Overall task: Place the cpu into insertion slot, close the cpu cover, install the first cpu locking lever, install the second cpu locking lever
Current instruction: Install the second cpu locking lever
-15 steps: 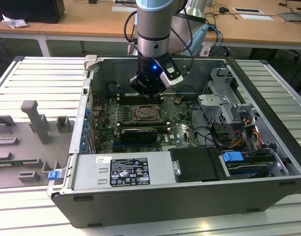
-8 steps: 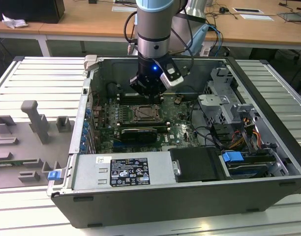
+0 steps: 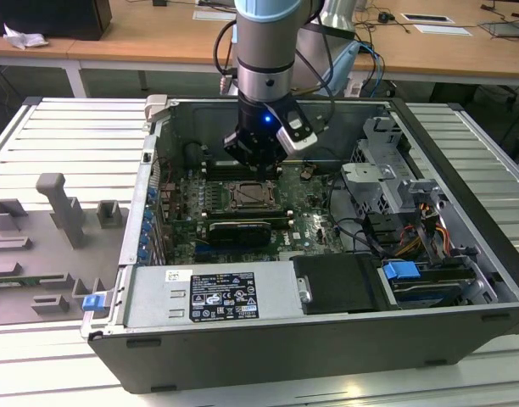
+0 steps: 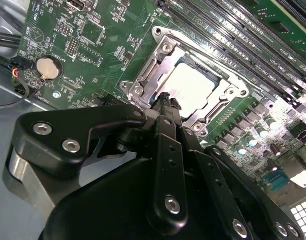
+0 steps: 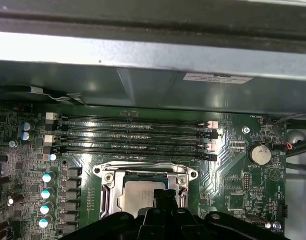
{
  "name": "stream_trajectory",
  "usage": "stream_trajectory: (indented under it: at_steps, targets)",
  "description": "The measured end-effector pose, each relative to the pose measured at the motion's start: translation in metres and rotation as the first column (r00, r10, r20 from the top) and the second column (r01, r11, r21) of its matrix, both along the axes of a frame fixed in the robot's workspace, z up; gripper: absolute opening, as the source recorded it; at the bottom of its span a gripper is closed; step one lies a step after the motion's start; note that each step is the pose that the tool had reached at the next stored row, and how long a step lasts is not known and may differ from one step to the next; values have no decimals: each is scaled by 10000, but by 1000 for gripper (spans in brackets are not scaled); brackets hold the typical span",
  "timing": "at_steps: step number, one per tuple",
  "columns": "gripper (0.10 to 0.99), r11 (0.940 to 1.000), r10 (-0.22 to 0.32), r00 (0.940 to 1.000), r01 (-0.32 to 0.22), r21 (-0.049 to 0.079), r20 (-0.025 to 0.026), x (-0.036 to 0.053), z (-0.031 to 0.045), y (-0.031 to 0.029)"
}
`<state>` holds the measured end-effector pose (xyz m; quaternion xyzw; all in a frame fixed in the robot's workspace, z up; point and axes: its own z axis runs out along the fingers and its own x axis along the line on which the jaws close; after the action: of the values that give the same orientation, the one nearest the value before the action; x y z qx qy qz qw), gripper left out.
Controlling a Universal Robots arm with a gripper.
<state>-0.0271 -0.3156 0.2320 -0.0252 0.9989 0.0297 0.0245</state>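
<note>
While the arm reaches down into the opened computer case (image 3: pixel 463 170), which lies on its side on the ribbed bench (image 3: pixel 56 127), the tool (image 3: pixel 258 151) hangs just above the motherboard (image 3: pixel 310 222), close over the processor socket. In the second wrist view the tool (image 4: pixel 166 99) shows its two dark fingertips (image 4: pixel 163 100) drawn together with nothing between them, their ends poised over the near edge of the insertion slot (image 4: pixel 143 75).

The cpu (image 4: pixel 193 86) already lies flat inside that slot, its pale metal top facing up, so it sits level with the socket rim and not tilted. The cpu cover (image 4: pixel 228 95) appears, as best I can judge, folded down around the chip, its silvery frame bordering the pale square on all sides; that would hold the chip seated against the contacts. The first wrist view gives the same picture: the cpu (image 5: pixel 138 196) framed by the cover (image 5: pixel 109 185), with the memory slots (image 5: pixel 133 135) running just beyond it and a coin cell (image 5: pixel 259 154) off to one side.

Whether either locking lever is latched I cannot tell
</note>
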Motion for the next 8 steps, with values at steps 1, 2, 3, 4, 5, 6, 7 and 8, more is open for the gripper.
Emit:
stream_trajectory:
  at_steps: [1,2,3,4,5,6,7,8]
  targets:
    - [106,10000,0,10000,0,0,0,0,0,-6]
    - [106,10000,0,10000,0,0,1,0,0,-10]
    - [106,10000,0,10000,0,0,0,1,0,-13]
    - [106,10000,-1,10000,1,0,0,0,0,-17]
    - [106,10000,0,10000,0,0,1,1,0,-20]
    - [106,10000,0,10000,0,0,0,1,0,-22]
    - [106,10000,-1,10000,1,0,0,1,0,-24]
    - [106,10000,0,10000,0,0,1,1,0,-28]
